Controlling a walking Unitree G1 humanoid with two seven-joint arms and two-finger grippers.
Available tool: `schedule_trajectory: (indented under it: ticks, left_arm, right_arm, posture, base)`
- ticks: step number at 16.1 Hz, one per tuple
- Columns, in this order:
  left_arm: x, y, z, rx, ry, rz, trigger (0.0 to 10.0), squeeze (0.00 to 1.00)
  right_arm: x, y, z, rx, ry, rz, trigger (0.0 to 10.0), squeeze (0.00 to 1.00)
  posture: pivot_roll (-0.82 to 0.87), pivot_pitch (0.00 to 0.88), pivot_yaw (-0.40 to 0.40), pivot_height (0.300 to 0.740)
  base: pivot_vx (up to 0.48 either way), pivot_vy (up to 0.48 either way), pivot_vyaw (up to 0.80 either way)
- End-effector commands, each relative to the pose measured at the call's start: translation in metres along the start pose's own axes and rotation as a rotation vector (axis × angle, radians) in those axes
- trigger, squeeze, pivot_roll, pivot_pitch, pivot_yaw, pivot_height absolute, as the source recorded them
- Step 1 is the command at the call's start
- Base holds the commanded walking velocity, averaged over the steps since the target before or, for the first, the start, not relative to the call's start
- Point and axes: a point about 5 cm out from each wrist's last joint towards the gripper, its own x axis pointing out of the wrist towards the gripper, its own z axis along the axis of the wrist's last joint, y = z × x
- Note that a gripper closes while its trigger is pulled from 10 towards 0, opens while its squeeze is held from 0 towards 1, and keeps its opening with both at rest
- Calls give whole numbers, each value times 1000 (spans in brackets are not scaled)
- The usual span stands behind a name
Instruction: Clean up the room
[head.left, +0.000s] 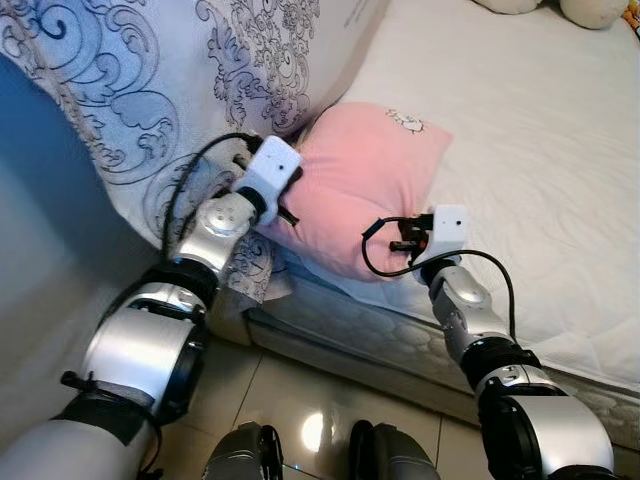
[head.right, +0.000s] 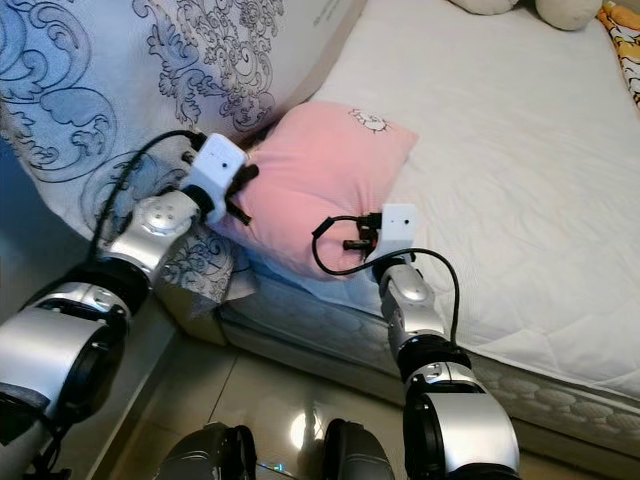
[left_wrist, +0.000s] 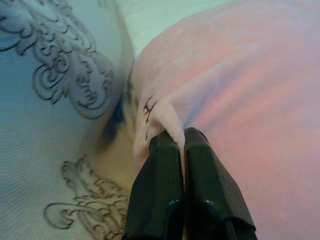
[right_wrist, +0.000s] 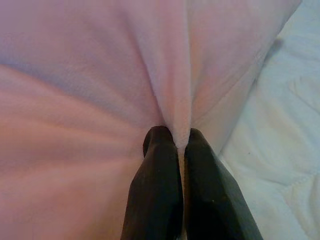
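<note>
A pink pillow (head.left: 360, 185) with a small white cartoon patch lies on the near left corner of the white mattress (head.left: 540, 150), against a blue patterned quilt (head.left: 150, 90). My left gripper (left_wrist: 181, 142) is shut on a fold of fabric at the pillow's left corner, beside the quilt. My right gripper (right_wrist: 182, 137) is shut on a pinched ridge of fabric along the pillow's near edge. Both wrists (head.left: 270, 165) sit close against the pillow, one on each side.
The quilt is bunched at the left of the bed and hangs over its side. Plush toys (head.left: 590, 10) lie at the far edge of the mattress. Glossy tiled floor (head.left: 300, 400) and my feet are below, beside the bed's quilted side.
</note>
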Motion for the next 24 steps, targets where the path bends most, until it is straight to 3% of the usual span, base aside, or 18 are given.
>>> schedule_trajectory:
  ticks: [1,2,4,5,10,14,15,18,21,24]
  left_arm:
    - [-3,29,13,-38,-24,106,10000,0]
    - [-3,29,13,-45,-26,99,10000,0]
    - [0,6,5,-57,-28,11,10000,0]
    - [1,-16,-4,-123,-22,-37,10000,0]
    - [2,-55,-18,-304,-4,-103,10000,0]
    - [1,-51,-22,-311,16,-61,10000,0]
    - [1,-47,-21,-329,11,-43,10000,1000]
    - [0,-43,-21,-337,7,-28,10000,1000]
    - [1,-37,-12,-260,-49,-18,10000,1000]
    - [2,-28,-3,-245,-87,-13,10000,1000]
  right_arm:
    - [-1,-3,-4,14,23,-12,10000,0]
    - [-1,-2,-4,12,23,-8,10000,0]
    - [-3,-8,-4,-16,35,-26,10000,0]
    - [-3,-16,-2,-53,46,-47,10000,0]
    - [-5,-36,5,-143,74,-74,10000,0]
    - [-4,-36,8,-143,73,-78,10000,0]
    - [-3,-33,9,-130,66,-77,10000,0]
    - [-2,-30,9,-110,53,-77,10000,0]
    - [-3,-29,7,-111,50,-71,10000,0]
    - [-4,-30,9,-115,43,-67,10000,0]
  posture:
    - [-43,168,-54,710]
    - [-41,168,-54,710]
    - [-38,166,-55,710]
    - [-38,167,-60,710]
    - [-39,167,-68,710]
    - [-38,162,-66,710]
    - [-38,160,-64,710]
    - [-36,158,-64,710]
    - [-41,160,-60,710]
    - [-44,158,-58,710]
  base:
    - [0,0,0]
    - [0,0,0]
    - [0,0,0]
    - [0,0,0]
    - [0,0,0]
    - [0,0,0]
    - [0,0,0]
    - [0,0,0]
    - [0,0,0]
    - [0,0,0]
